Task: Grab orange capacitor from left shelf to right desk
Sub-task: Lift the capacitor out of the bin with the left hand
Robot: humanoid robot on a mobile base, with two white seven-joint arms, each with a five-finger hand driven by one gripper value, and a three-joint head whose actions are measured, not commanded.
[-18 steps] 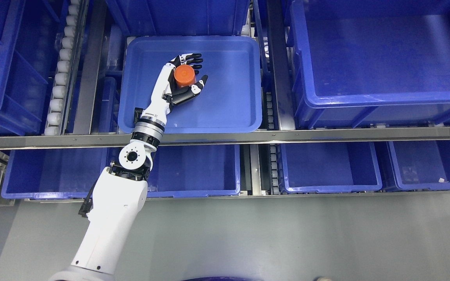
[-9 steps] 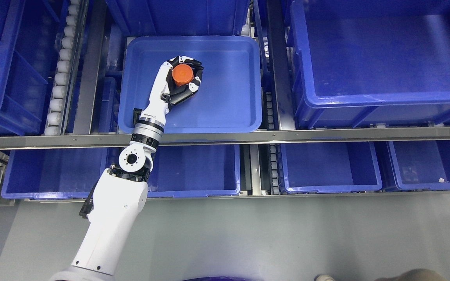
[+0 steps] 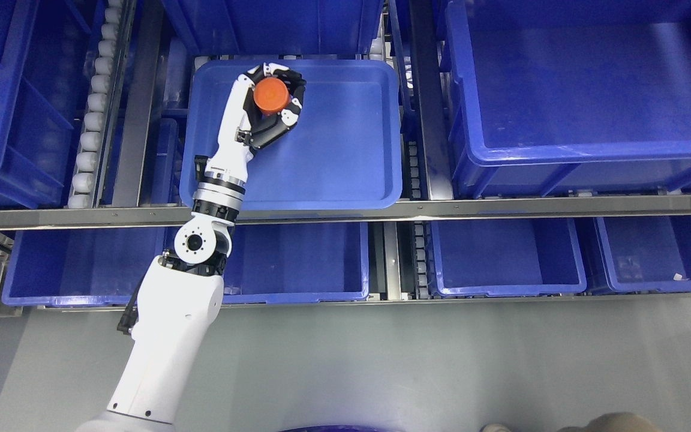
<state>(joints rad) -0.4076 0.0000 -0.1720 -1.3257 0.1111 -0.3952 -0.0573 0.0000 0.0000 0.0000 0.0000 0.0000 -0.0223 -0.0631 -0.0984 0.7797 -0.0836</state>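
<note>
Reaching in from the lower left, the left robot hand (image 3: 264,108) is closed around the orange capacitor (image 3: 271,96), its black fingers (image 3: 293,89) curled over the top and right side and the thumb pressed in from below, so the round orange top shows between them. The capacitor sits in that grip over the upper left part of a shallow blue tray (image 3: 345,150), near the tray's far rim; it is lifted clear of the tray floor. The white forearm (image 3: 228,150) crosses the tray's left front corner and passes over the grey metal shelf rail (image 3: 501,207) that runs across the picture. The tray rests on the shelf between other blue bins: a large deep bin (image 3: 591,90) to its right, and a row of lower bins (image 3: 504,258) beneath the rail. White rollers (image 3: 90,120) line a track to the left of the tray. Grey floor (image 3: 411,366) fills the bottom of the view.
</note>
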